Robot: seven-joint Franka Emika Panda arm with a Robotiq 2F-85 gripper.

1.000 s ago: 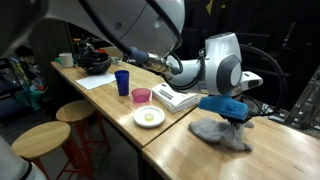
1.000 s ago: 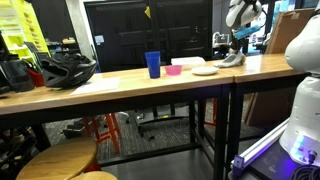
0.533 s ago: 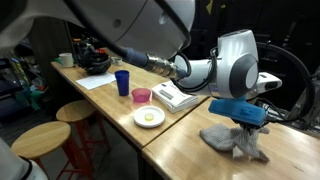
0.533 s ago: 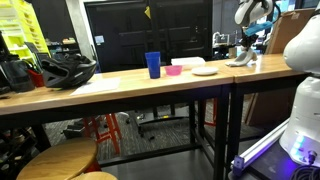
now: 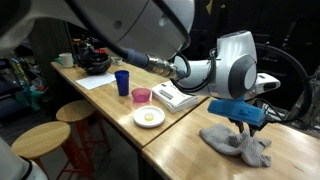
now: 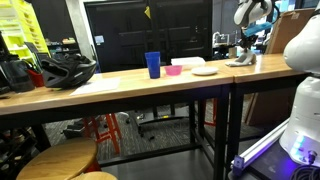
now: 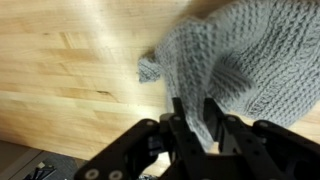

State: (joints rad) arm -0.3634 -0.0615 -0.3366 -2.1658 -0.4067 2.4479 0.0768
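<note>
A grey knitted cloth lies crumpled on the wooden table near its right end. My gripper, with its blue-cased wrist, is tilted over the cloth. In the wrist view the cloth fills the upper right. The two black fingers straddle a fold of it with a narrow gap between them, and the cloth fills that gap. The fingers look slightly open, and the cloth rests on the table. In an exterior view the gripper and cloth are small at the far right.
A white plate with something yellow on it, a pink bowl, a blue cup and a flat white box stand to the left on the table. A black helmet sits further along. Wooden stools stand at the table's front.
The arm carried the cloth to the right along the table, then stopped. The cloth has since sagged from a raised peak under the fingers to a flatter heap.
</note>
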